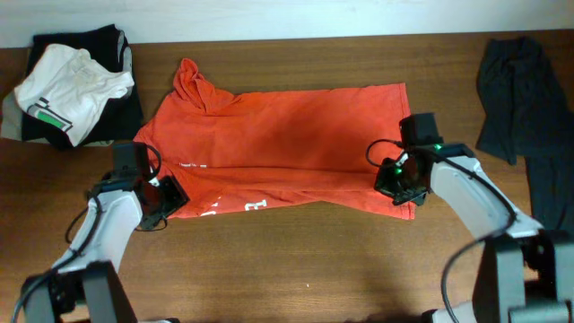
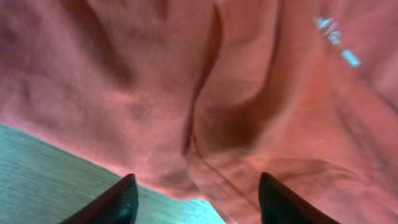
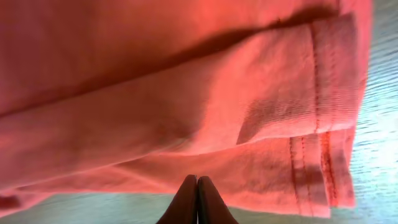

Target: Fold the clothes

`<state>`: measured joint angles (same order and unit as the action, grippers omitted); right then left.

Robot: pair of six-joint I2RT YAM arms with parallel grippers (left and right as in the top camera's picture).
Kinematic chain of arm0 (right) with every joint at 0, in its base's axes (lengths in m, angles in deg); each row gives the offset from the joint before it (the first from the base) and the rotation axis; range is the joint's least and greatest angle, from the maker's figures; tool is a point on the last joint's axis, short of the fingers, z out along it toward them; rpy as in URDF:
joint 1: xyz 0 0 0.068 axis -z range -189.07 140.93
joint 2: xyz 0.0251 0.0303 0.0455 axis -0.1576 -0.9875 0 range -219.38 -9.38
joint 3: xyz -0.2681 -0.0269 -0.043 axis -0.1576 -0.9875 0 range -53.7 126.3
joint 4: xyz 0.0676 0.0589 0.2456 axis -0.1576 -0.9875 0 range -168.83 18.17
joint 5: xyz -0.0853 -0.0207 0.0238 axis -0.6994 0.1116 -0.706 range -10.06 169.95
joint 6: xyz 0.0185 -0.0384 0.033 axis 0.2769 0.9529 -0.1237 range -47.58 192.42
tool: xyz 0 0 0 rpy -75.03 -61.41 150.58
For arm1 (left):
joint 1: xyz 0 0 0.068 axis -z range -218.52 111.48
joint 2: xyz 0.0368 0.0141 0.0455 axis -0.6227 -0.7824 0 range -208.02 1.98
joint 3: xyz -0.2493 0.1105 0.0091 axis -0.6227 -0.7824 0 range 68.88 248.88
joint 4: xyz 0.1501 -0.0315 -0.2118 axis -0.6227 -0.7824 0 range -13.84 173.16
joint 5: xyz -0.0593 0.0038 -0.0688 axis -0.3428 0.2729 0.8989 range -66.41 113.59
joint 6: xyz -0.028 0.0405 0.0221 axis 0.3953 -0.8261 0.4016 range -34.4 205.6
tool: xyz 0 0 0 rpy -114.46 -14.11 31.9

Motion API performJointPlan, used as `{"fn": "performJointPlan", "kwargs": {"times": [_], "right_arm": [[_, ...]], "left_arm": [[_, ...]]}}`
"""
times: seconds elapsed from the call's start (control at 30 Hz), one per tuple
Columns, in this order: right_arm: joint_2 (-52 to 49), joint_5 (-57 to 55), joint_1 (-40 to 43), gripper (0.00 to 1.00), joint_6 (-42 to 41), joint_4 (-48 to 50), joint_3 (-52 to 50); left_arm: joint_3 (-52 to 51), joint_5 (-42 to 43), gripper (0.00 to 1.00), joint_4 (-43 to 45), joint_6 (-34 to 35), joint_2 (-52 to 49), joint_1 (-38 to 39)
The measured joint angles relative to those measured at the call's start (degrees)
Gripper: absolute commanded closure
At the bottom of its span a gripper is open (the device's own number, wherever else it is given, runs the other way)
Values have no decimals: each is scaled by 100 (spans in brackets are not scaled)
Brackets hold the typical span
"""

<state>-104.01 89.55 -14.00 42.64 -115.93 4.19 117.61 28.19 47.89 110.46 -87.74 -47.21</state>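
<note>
The clothes are a red-orange T-shirt, folded lengthwise across the table's middle, with white lettering along its front edge. My left gripper is at the shirt's front left corner. In the left wrist view its gripper is open, fingers wide apart, with rumpled shirt cloth just ahead and nothing gripped. My right gripper is at the front right corner. In the right wrist view that gripper is shut, its tips together over the shirt's lower edge; no cloth shows between them.
A white T-shirt with a green stripe lies on a dark garment at the back left. Another dark grey garment hangs over the table's right side. Bare wooden table stretches in front of the shirt.
</note>
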Motion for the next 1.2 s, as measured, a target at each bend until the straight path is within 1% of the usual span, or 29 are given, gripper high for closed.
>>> {"fn": "performJointPlan", "kwargs": {"times": [0.07,0.13,0.2,0.27,0.37,0.5,0.57,0.7,0.83,0.97,1.07,1.13,1.2], "right_arm": [[-321,4,0,96,2,0,-2],[-599,4,0,96,7,-2,-4],[-787,9,0,96,4,-9,-7],[-798,20,0,96,4,-4,2],[-798,-24,2,96,-116,-63,2],[-809,-249,59,96,-503,-367,24],[-809,-315,173,96,-632,-466,24],[-809,-562,431,96,-695,-608,24],[-807,-861,636,96,-730,-765,26],[-789,-1231,678,96,-713,-992,39],[-743,-1266,678,96,-505,-986,166],[-721,-1268,678,96,-439,-962,223],[-717,-1259,678,96,-407,-903,229]], "left_arm": [[0,-57,59,52,-17,-199,0],[0,-98,67,48,-24,-286,0],[0,-168,73,31,-26,-356,0],[2,-280,77,-11,-39,-433,0],[22,-365,87,-83,-35,-498,-59],[39,-623,92,-240,-22,-544,-437],[46,-756,98,-354,-11,-546,-697],[46,-925,99,-533,44,-557,-1128],[96,-962,99,-789,48,-573,-1309],[723,-955,99,-1429,50,-621,-1327],[1252,-811,99,-1766,42,-575,-1309],[1403,-588,99,-1685,-177,-409,-1211],[1443,-275,99,-1528,-549,-210,-966]]}}
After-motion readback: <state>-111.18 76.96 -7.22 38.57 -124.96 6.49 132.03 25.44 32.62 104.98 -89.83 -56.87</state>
